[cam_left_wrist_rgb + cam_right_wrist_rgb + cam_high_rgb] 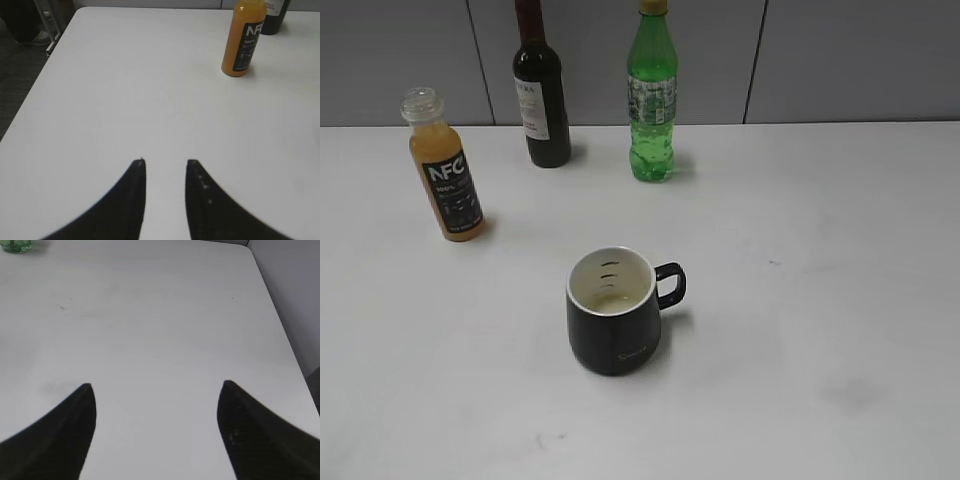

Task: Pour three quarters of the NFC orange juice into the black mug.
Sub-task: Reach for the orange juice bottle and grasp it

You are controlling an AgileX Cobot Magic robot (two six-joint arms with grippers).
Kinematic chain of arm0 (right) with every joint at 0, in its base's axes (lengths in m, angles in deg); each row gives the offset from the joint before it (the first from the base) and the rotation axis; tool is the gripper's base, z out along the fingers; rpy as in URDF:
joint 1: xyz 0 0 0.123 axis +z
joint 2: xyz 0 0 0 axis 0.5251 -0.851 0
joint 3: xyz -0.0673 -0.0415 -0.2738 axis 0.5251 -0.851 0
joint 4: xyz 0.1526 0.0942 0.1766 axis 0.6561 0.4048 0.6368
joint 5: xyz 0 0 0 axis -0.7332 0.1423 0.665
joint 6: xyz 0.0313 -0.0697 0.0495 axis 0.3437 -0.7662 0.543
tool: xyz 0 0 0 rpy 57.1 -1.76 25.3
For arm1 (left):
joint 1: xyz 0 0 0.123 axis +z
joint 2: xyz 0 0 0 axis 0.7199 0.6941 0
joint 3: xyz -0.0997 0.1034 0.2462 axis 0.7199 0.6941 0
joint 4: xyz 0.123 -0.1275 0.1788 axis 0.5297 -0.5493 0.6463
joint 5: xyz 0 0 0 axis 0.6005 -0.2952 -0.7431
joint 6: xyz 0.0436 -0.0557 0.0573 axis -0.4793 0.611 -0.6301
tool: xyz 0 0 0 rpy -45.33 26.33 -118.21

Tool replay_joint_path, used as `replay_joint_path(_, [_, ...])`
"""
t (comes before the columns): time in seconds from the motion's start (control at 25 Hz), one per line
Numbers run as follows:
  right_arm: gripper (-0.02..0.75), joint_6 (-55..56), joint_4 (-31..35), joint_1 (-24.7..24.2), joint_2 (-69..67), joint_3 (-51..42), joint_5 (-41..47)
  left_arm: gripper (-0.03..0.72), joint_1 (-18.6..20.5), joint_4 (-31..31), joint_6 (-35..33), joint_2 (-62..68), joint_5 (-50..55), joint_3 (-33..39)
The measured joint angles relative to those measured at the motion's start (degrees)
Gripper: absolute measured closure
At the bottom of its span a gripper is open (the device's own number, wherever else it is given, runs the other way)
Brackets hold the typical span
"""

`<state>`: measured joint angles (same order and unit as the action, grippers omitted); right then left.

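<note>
NFC orange juice [444, 170] upright, capless, far left, well apart from black mug [613, 323] at centre, mouth up for pouring; left gripper [164, 162] fingers narrowly apart, right gripper [157, 385] wide apart, both empty.

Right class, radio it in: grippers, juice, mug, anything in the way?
Left gripper open, empty. Right gripper open wider, empty. NFC orange juice upright, uncapped, untouched; black mug centre table. Wine bottle and green bottle behind, not blocking.
</note>
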<state>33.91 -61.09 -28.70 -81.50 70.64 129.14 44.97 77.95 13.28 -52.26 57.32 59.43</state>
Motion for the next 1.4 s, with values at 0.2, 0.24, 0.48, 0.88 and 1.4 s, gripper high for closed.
replay_joint_path(0.2, [0.167, 0.0, 0.02, 0.0, 0.0, 0.0, 0.0, 0.467, 0.0, 0.0, 0.0, 0.0, 0.0, 0.0])
replay_joint_path(0.24, [0.169, 0.0, 0.02, 0.0, 0.0, 0.0, 0.0, 0.467, 0.0, 0.0, 0.0, 0.0, 0.0, 0.0])
replay_joint_path(0.48, [0.172, -0.02, 0.07, 0.0, 0.0, 0.0, -0.04, 0.467, 0.0, 0.0, 0.0, 0.0, 0.0, 0.0])
replay_joint_path(0.88, [0.172, -0.02, 0.07, 0.0, 0.0, 0.0, -0.04, 0.467, 0.0, 0.0, 0.0, 0.0, 0.0, 0.0])
replay_joint_path(1.4, [0.172, -0.02, 0.07, 0.0, 0.0, 0.0, -0.04, 0.467, 0.0, 0.0, 0.0, 0.0, 0.0, 0.0])
